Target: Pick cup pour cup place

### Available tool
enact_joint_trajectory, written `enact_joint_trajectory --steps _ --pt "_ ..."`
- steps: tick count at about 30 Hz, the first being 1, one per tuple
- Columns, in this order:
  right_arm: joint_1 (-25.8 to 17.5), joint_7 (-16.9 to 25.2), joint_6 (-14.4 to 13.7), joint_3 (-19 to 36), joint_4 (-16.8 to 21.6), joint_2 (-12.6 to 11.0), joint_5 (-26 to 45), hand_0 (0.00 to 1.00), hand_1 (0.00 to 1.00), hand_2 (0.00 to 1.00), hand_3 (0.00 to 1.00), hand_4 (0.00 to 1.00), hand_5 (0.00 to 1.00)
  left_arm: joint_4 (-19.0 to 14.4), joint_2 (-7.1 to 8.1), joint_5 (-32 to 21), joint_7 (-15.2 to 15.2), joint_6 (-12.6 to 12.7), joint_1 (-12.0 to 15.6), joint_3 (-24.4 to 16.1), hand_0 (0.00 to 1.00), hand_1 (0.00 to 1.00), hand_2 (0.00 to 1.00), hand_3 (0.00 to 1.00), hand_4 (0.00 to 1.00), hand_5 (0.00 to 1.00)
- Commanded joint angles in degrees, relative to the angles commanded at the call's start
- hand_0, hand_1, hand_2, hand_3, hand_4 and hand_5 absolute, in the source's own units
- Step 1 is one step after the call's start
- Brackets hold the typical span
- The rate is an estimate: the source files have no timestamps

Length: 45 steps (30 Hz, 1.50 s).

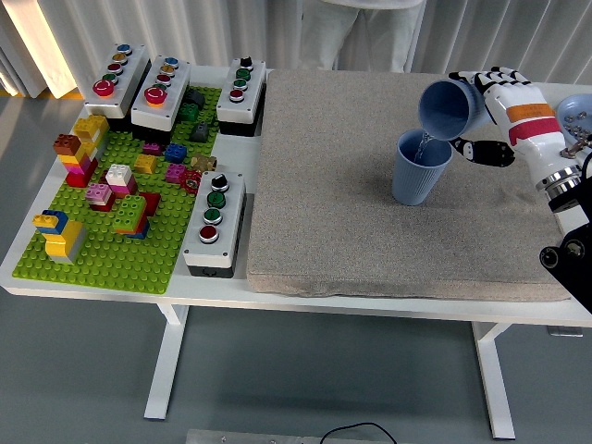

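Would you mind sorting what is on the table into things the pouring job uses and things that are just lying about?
In use:
- tilted cup, held by the right hand
- upright cup beneath it, receiving the pour
- grey mat under it

Lying about:
- green baseplate with bricks
- button boxes
- blue plate at the right edge

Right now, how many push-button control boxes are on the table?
4: three along the far edge of the green baseplate, at left, middle and right; one at its near right.
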Motion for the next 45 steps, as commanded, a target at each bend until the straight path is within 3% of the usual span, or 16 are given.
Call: enact_joint_trajectory --steps 45 --pt "1.5 -2.0 -0.9 -1.8 -0.3 -1.2 -3.7 0.91 0.782 0.705 0.725 0.736 0.19 0.0 0.05 -0.2 -0.1 0.0 -0.5 0.2 0.746 0.792 0.852 0.638 0.553 0.927"
